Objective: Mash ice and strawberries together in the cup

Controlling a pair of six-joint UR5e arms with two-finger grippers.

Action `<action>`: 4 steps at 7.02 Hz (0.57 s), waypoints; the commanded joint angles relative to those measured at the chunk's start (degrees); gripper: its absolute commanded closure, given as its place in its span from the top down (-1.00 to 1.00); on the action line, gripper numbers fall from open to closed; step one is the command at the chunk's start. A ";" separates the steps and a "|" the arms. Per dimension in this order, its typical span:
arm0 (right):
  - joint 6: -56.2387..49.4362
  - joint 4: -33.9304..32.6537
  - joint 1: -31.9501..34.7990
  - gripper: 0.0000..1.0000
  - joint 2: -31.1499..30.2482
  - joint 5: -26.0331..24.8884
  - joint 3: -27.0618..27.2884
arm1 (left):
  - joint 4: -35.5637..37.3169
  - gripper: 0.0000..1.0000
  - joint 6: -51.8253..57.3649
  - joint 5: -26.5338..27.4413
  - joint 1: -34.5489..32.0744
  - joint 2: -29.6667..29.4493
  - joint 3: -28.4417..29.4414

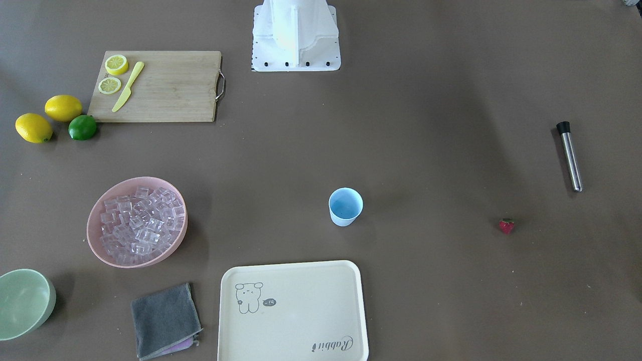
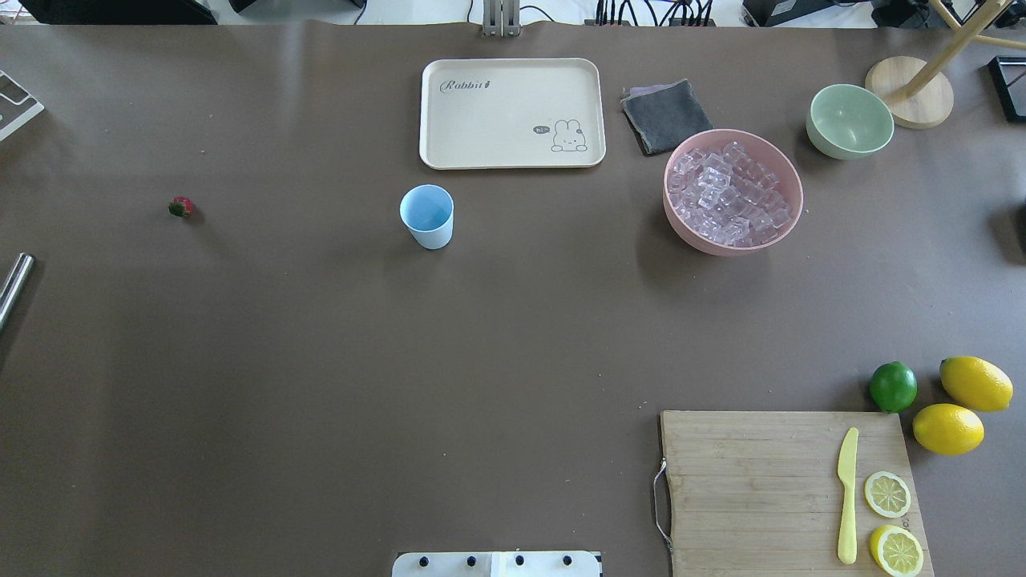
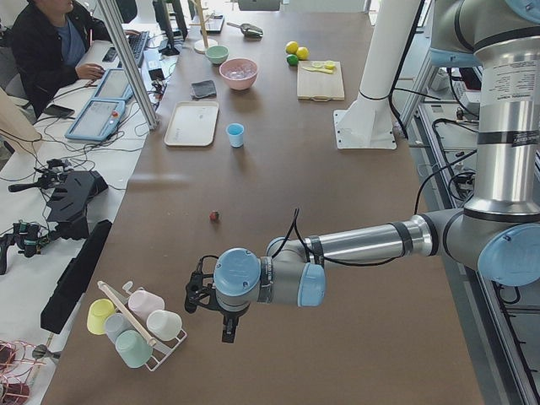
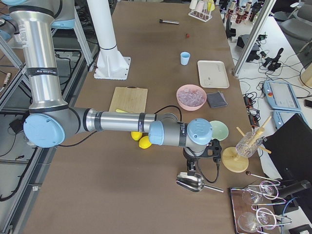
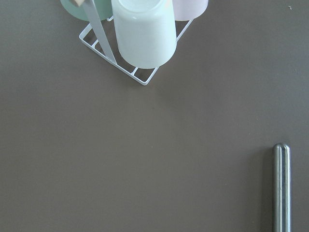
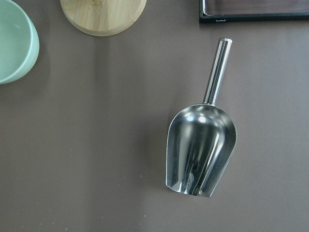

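Note:
The light blue cup [image 1: 345,206] stands upright near the table's middle; it also shows in the overhead view [image 2: 427,216]. The strawberry [image 1: 507,225] lies alone on the table toward my left side. The ice [image 1: 138,223] fills a pink bowl [image 1: 91,235] toward my right side. My left gripper [image 3: 226,331] hangs over the table's left end, near a steel muddler [image 5: 281,186]; I cannot tell whether it is open or shut. My right gripper [image 4: 191,170] hangs over a steel scoop [image 6: 202,147] at the table's right end; I cannot tell its state either.
A cream tray [image 1: 293,311] lies beyond the cup. A grey cloth [image 1: 164,320] and a pale green bowl [image 1: 22,303] sit near the pink bowl. A cutting board [image 1: 160,86] holds lemon slices and a yellow knife, with lemons and a lime [image 1: 82,127] beside it. A rack of cups [image 3: 135,325] stands by the left gripper.

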 commanded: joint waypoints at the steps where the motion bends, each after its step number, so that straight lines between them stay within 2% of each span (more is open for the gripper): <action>1: -0.05 0.01 0.00 1.00 0.09 -0.10 -0.06 | 0.00 0.98 0.15 -0.36 -0.09 -0.25 -0.19; 4: -1.01 0.63 0.09 1.00 -0.34 0.77 1.69 | 0.17 0.98 -0.02 -1.59 -0.09 -0.26 -0.20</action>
